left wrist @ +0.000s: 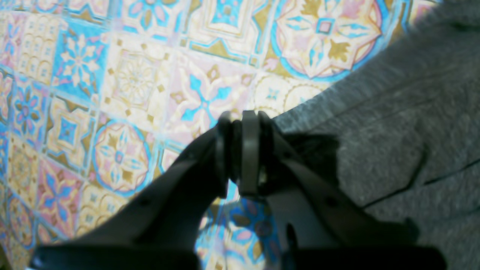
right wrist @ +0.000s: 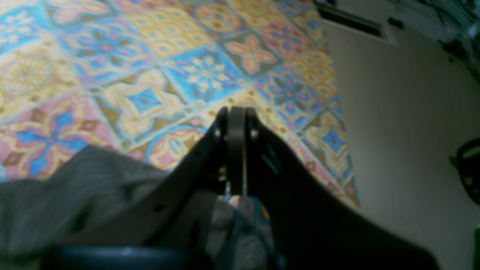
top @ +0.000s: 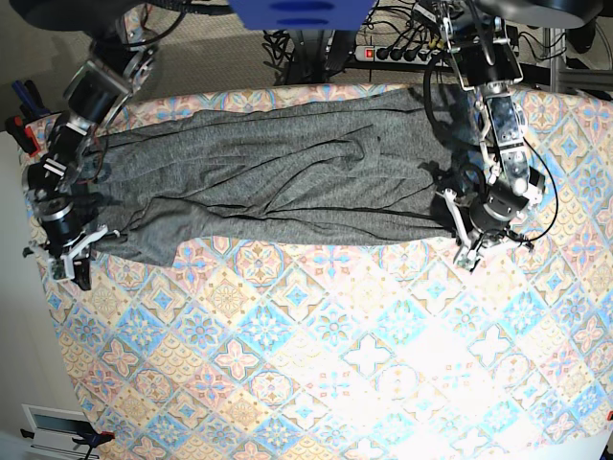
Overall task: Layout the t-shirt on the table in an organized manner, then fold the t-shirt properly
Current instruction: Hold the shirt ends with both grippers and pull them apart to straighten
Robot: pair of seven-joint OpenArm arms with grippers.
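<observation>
Only in the base view is the whole t-shirt (top: 287, 172) seen: one garment, spread in a long wrinkled band along the far edge of the worktop (top: 316, 364), reaching from near the far left corner almost to the far right corner. Two arms are counted there, one at each end of the shirt. In the left wrist view, the left claw (left wrist: 242, 157) is shown clenched, its jaws closed at the shirt's edge, and contact with the cloth cannot be told. In the right wrist view, the right claw (right wrist: 236, 150) is shown clenched on nothing visible, with grey cloth lying below it and the worktop's side edge and pale floor (right wrist: 405, 131) seen beyond, a detail hidden from the left wrist camera.
</observation>
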